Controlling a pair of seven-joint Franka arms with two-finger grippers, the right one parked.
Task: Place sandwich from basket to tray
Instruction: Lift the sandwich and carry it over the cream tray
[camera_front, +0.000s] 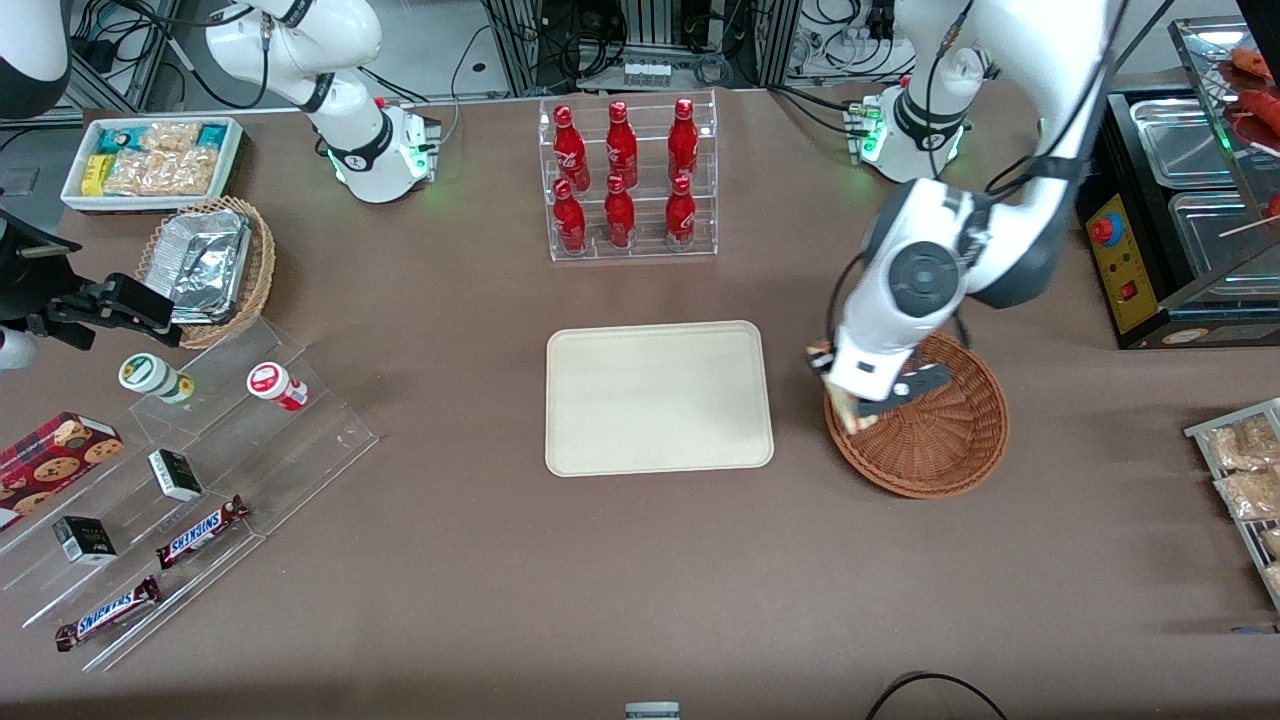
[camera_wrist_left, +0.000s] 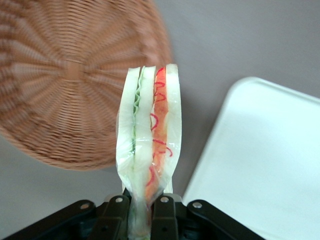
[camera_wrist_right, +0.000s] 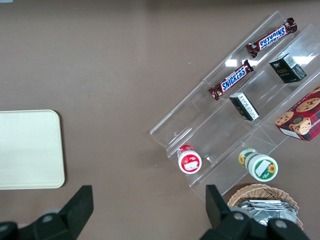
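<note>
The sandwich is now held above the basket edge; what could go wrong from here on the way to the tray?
The tool pinches only one end of the sandwich, through its clear wrap, so it might slip or swing out. It hangs over the rim of the basket and could catch there if lowered early. Released short of the tray, it lands on the table.

Tool (camera_wrist_left: 142, 212) clamped, above basket rim

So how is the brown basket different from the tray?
The basket is round, reddish-brown and woven; the tray is rectangular, cream and smooth. The basket has sloping sides; the tray is flat with a low rim. The gripper holds the sandwich above the basket's edge, not yet over the tray. Both sit on the table with nothing in them.
</note>
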